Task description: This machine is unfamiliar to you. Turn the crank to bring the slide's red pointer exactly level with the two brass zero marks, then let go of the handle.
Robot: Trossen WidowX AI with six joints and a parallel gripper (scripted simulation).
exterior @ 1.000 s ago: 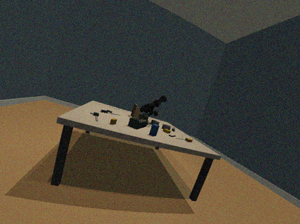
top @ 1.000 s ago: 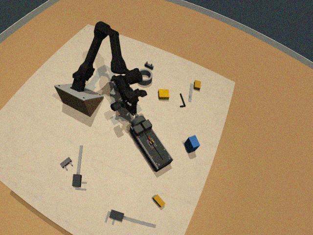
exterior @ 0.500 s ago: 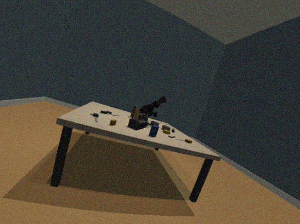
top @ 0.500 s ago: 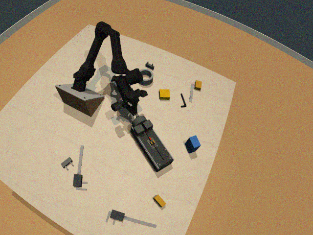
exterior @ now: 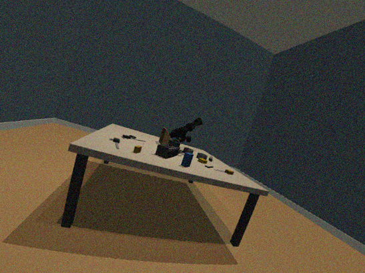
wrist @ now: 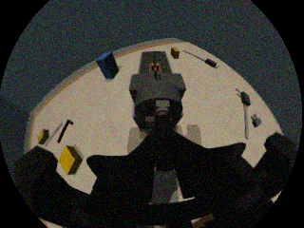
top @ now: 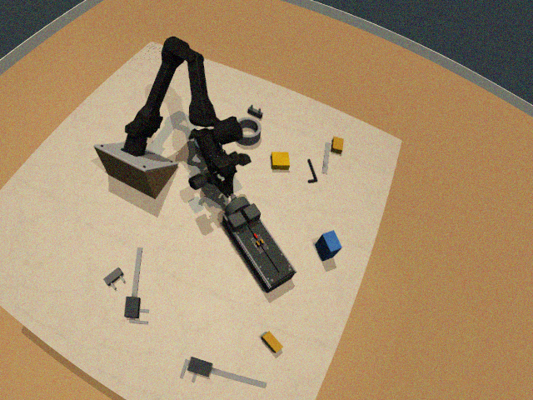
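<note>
The machine (top: 275, 263) (exterior: 164, 151) (wrist: 147, 59) is a long dark box with two grey blocks and a round crank disc (top: 236, 203) at the end nearest the arm. Its red pointer (top: 256, 235) (wrist: 155, 68) stands a little short of the two brass zero marks, one mark (top: 258, 243) beside the other (top: 261, 241), on the crank side of them. My gripper (top: 230, 195) (wrist: 160, 131) is shut on the crank handle at the disc. The fingers hide most of the handle.
A blue block (top: 328, 245) (exterior: 187, 159) (wrist: 107, 66) stands beside the machine. A yellow block (top: 280, 160) (wrist: 70, 160), a grey ring (top: 257, 132) and a black hex key (top: 313, 171) lie nearer the arm. Two caliper-like tools (top: 132, 307) (top: 200, 367) and an orange block (top: 271, 342) lie farther off.
</note>
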